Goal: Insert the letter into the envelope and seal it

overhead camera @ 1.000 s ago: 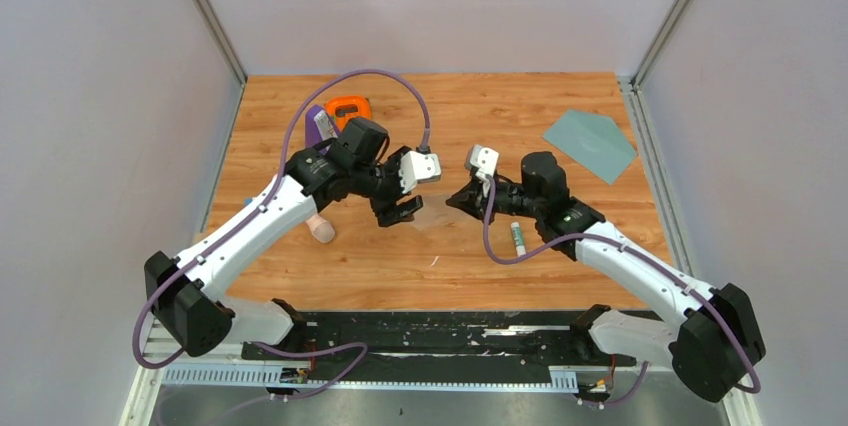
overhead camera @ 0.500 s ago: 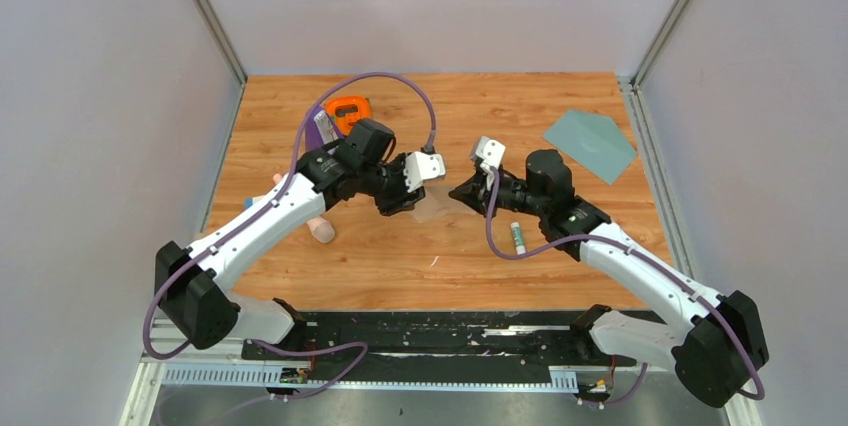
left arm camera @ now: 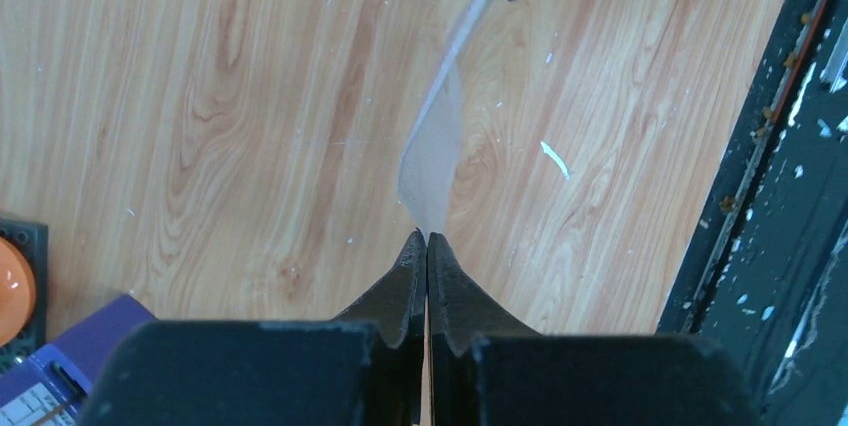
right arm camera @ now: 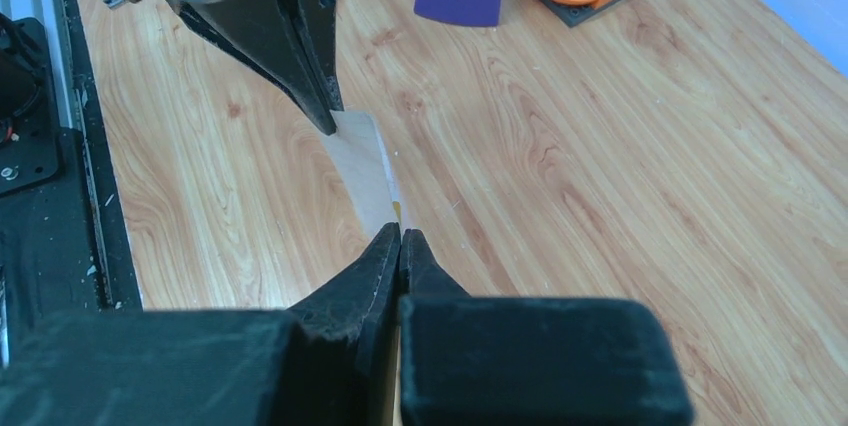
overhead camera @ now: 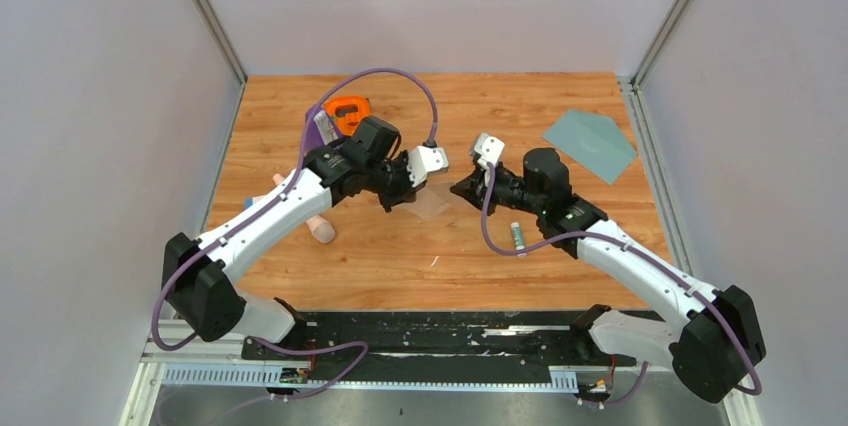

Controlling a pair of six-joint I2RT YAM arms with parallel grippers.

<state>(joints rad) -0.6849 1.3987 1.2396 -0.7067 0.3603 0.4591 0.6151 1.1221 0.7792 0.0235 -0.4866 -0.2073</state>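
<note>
The letter (overhead camera: 432,202) is a thin pale sheet held in the air over the middle of the table, between both grippers. My left gripper (overhead camera: 396,198) is shut on its left edge; in the left wrist view the letter (left arm camera: 436,141) rises edge-on from my left gripper (left arm camera: 427,238). My right gripper (overhead camera: 462,189) is shut on the opposite edge, and in the right wrist view the letter (right arm camera: 362,171) runs from my right gripper (right arm camera: 400,233) to the left fingers (right arm camera: 305,56). The grey-teal envelope (overhead camera: 590,144) lies flat at the far right of the table, apart from both arms.
A purple box (overhead camera: 319,126) and an orange object on a dark base (overhead camera: 347,111) sit at the back left. A pinkish cylinder (overhead camera: 321,230) lies under the left arm. A small glue stick (overhead camera: 518,237) lies beneath the right arm. A black rail (overhead camera: 420,331) borders the near edge.
My left gripper moved right to the letter's edge and shut on it. The right gripper stayed shut on the letter, barely shifting.
</note>
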